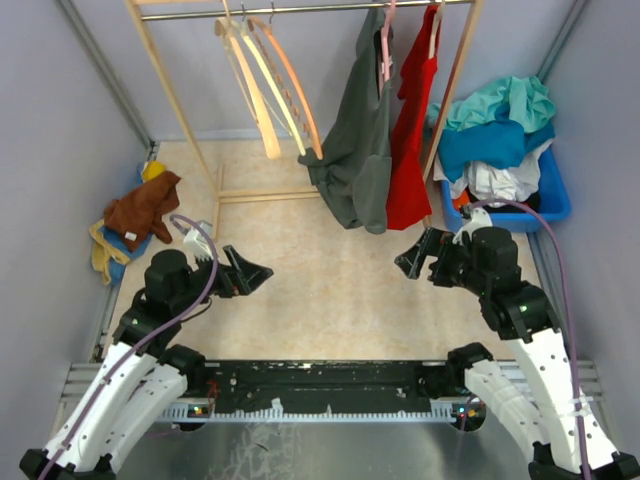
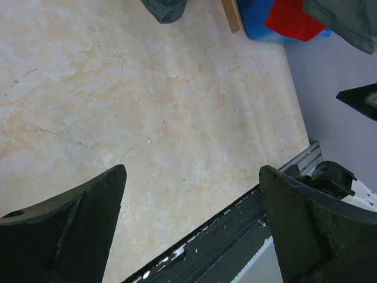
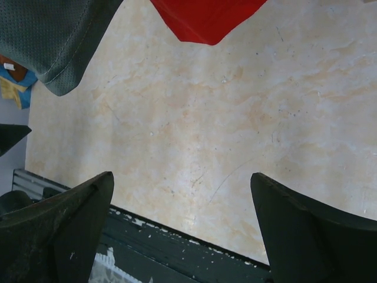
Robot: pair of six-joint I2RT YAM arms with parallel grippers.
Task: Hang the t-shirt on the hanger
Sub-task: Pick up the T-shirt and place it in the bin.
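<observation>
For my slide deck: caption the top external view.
Both open: left gripper and right gripper; t-shirt heaped in blue bin, orange hanger on the rail.

A beige marbled tabletop [image 1: 330, 285] is recorded, marked with fine scratches and dark specks. A wooden garment rack [image 1: 270, 195] is stood on it toward the rear. A blue plastic bin [image 1: 556, 205] is set at the right rear corner. A heap of brown, yellow and blue cloths [image 1: 140, 215] is piled at the left edge.
</observation>
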